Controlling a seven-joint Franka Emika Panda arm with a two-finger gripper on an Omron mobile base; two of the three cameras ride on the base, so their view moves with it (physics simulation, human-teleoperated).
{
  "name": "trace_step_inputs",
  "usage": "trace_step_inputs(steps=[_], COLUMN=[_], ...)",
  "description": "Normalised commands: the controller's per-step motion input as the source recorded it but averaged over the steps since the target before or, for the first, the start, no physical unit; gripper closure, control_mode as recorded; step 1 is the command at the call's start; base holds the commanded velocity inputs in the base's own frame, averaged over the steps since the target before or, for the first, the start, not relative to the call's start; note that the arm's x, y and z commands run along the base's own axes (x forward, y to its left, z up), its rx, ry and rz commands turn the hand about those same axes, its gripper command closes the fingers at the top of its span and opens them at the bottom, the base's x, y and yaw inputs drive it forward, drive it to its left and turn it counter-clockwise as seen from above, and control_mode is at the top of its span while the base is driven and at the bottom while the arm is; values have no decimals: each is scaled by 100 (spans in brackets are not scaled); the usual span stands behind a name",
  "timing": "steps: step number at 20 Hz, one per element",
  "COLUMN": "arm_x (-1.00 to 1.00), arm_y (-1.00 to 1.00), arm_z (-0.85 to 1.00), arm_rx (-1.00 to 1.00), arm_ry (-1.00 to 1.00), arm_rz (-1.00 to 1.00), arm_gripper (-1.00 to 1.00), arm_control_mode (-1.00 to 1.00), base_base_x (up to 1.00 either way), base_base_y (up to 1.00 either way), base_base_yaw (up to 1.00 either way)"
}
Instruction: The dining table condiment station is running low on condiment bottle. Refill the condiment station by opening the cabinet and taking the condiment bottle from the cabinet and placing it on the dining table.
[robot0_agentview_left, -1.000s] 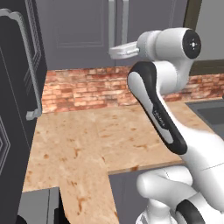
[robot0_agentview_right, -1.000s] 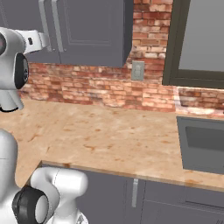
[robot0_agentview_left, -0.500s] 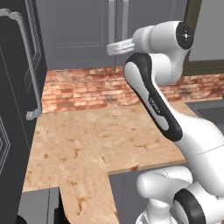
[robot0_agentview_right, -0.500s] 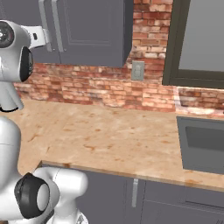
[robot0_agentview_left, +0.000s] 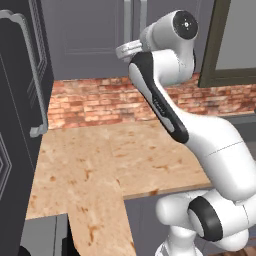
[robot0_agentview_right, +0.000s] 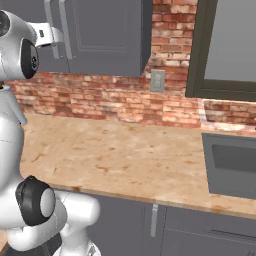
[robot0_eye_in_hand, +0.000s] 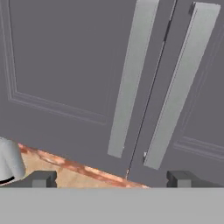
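Since a moment ago the white arm has swung its wrist further toward the left side of the wall cabinets, so the tool (robot0_eye_in_hand: 111, 178) now hangs closer in front of the dark grey upper wall cabinet with panelled doors (robot0_agentview_left: 95, 35) and faces it at a slant. Both doors are shut. From the hand view, the two long vertical silver bar handles (robot0_eye_in_hand: 131, 78) stand on either side of the thin seam where the doors meet, running slightly tilted across the picture, and their lower ends stop just above the bottom edge of the doors. Those two small dark fingertips (robot0_eye_in_hand: 43, 178) sit wide apart, spread to their full width, with nothing between them; one lies below the left door panel and the other below the right handle. Neither fingertip touches a handle.

Under the cabinet runs a red brick backsplash (robot0_agentview_right: 100, 100), and below that a light beige, brown-mottled counter (robot0_agentview_left: 100, 155) with a bare top. At the counter's left edge stands a tall black unit with a curved grey handle (robot0_agentview_left: 35, 75). Toward the counter's right end a dark grey sink basin (robot0_agentview_right: 230, 165) is sunk into the surface, beneath a dark-framed window (robot0_agentview_right: 225, 45). A small grey wall outlet (robot0_agentview_right: 157, 80) sits on the brick between cabinet and window.
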Motion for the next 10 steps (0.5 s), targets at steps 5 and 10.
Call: trace_step_inputs(steps=[5, 10], arm_x=[34, 35], arm_y=[12, 13], arm_z=[0, 0], arm_rx=[-6, -5], arm_ry=[5, 3], arm_rz=[-8, -6], arm_gripper=[-100, -100], arm_control_mode=[-100, -100], base_base_x=[0, 0], base_base_y=[0, 0], base_base_yaw=[0, 0])
